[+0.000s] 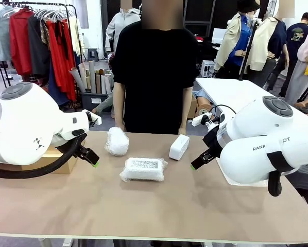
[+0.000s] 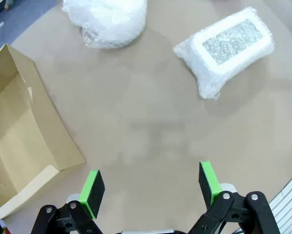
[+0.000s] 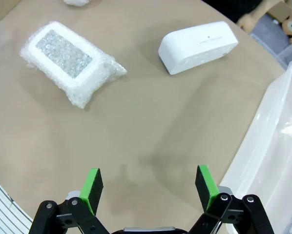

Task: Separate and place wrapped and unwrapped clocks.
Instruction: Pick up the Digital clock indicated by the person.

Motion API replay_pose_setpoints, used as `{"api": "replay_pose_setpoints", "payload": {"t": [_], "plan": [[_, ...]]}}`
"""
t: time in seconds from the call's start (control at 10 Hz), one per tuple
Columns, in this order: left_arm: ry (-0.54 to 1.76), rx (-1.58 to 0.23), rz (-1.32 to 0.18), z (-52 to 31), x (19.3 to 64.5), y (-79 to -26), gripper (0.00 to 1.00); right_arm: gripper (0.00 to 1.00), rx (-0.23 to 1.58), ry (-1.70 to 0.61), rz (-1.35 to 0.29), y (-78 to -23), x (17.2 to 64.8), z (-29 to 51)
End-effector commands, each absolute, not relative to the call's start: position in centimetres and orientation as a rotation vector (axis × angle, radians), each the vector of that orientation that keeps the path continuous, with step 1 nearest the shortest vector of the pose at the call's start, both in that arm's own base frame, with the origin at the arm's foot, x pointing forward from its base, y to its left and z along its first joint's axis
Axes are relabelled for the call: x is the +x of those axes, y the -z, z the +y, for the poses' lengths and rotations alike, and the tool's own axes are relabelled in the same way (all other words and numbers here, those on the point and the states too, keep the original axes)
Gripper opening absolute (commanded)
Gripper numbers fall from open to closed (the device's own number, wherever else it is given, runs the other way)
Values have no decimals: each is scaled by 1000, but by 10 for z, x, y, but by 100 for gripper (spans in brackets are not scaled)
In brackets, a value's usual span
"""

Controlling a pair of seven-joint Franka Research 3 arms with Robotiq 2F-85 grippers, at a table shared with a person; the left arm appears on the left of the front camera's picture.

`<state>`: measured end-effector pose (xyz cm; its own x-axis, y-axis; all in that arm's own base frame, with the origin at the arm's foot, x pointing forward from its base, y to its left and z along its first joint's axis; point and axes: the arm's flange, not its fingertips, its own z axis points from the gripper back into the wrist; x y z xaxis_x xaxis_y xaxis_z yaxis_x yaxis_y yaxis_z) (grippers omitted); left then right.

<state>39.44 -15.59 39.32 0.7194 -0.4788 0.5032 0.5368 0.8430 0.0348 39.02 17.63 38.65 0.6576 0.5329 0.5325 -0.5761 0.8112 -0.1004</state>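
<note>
Both our grippers stand with jaws wide apart and empty. The bare clock (image 1: pixel 179 146) lies just ahead of our right gripper (image 3: pixel 148 187), near the clear bin (image 3: pixel 278 136). Its long axis runs roughly along the line between the fingers, so we judge the wrist must roll to close across its narrow side. The rounded wrapped bundle (image 1: pixel 117 141) sits nearest our left gripper (image 2: pixel 151 187) and the cardboard box (image 2: pixel 19 146), with the flat wrapped bundle (image 1: pixel 143 169) lying between the two arms.

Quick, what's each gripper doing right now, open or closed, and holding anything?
The left gripper is open, holding nothing.
The right gripper is open, holding nothing.
</note>
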Motion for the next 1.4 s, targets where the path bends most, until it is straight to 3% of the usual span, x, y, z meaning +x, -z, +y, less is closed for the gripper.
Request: {"api": "replay_pose_setpoints", "payload": {"t": [0.0, 0.5, 1.1, 1.3], "plan": [[560, -117, -524, -155, 395, -393, 100, 100, 81, -627, -580, -387, 391, 176], [563, -117, -523, -156, 394, -393, 100, 100, 99, -642, -548, -383, 390, 179], [625, -181, -340, -157, 399, -399, 100, 100, 166, -692, -465, -389, 390, 175], [655, -237, -357, -152, 405, -409, 100, 100, 226, -742, -437, -398, 388, 174]]}}
